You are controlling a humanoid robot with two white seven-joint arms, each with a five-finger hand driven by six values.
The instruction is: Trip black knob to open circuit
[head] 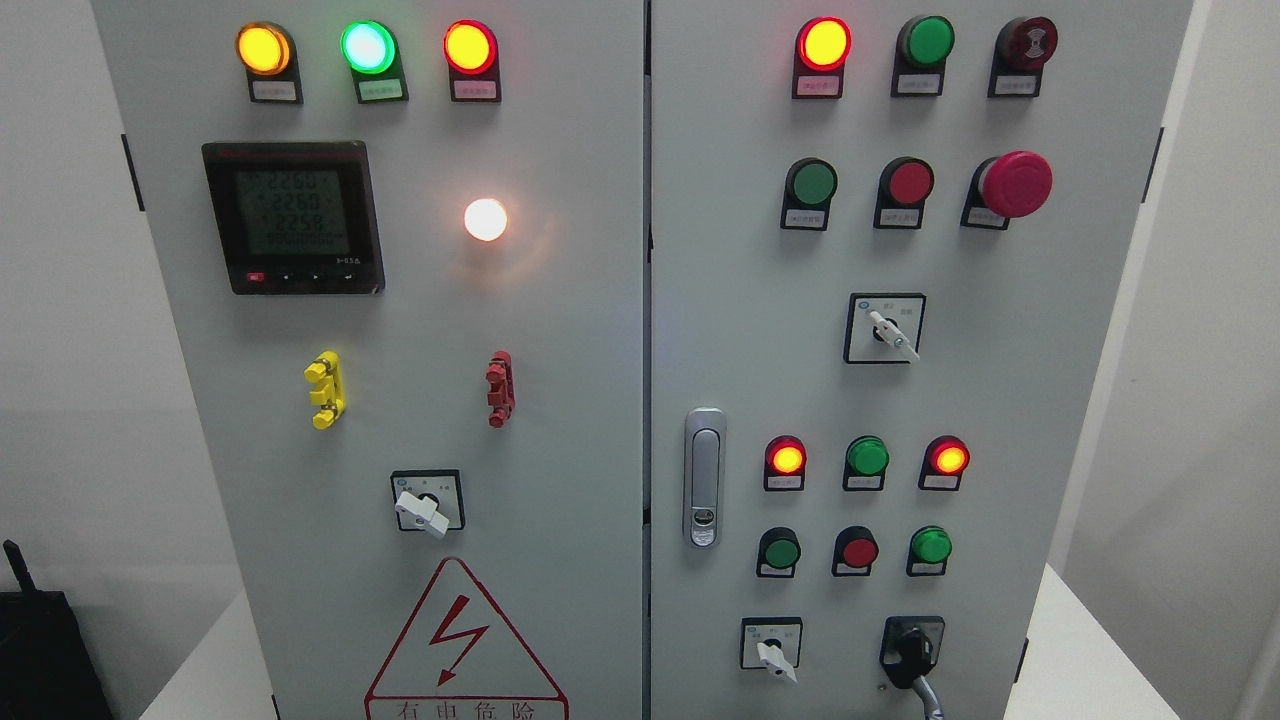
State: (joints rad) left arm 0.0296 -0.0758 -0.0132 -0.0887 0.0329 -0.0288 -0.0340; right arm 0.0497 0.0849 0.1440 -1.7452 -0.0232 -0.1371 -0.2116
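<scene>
Cabinet face (560,330) fills the head view, grey, two doors split by a vertical seam; top and bottom edges are cut off by the frame. Neither robot hand is seen, so finger state cannot be told.

Far lower left, a black object (45,650) is cropped by the frame and cannot be identified.

On the left door, three lit indicator lamps are noted along the top: amber (263,49), green (367,47), red-rimmed (470,47). Their labels are too small to read. Below sits a digital meter (293,216) with dim, blurred digits. A white lamp (485,219) is glared out. Lower are a yellow terminal block (325,389) and a red terminal block (499,388), then a white selector switch (424,505) with its lever pointed lower right. A high-voltage warning triangle (465,640) is cropped at the bottom.

On the right door, a silver door latch (704,478) is seen beside the seam. Rows of lamps and pushbuttons are seen, with a red mushroom stop button (1015,184) at upper right. A white rotary switch (886,329) is mounted mid-door, another (771,648) at the bottom.

The black knob (912,645) is located at the lower right of the right door, just right of that bottom switch; its handle points downward and its tip is cut off by the frame edge.
</scene>
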